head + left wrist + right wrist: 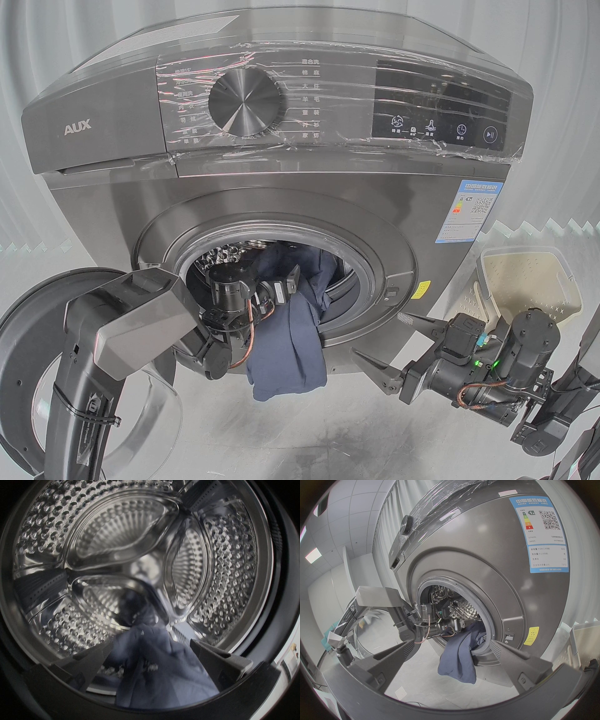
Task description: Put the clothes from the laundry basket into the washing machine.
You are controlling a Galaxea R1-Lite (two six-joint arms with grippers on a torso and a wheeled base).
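Limp navy-blue cloth garment (289, 350) drapes the 6 o'clock lip of the grey steel front-loading washing machine (281, 187), half in, half dangling | likely light, soft, slippery: pinch the bunched fold just inside | left gripper (151, 642) jaws spread astride it, unclenched | right gripper (381, 337) gaping empty, 4 o'clock | cream perforated plastic laundry basket (531, 281), 3 o'clock

Reference: washing machine (300, 187). Its door (31, 375) stands swung open to the left of the machine. Garment (290, 340) lies over the lower rim of the machine's opening, partly inside the drum (125, 542) and partly hanging down before the machine's front. Left gripper (151, 642) sits in the opening, with the garment between its fingers. Right gripper (377, 334) is before the machine, right of the opening and apart from the garment. Laundry basket (525, 281) stands just to the right of the machine.
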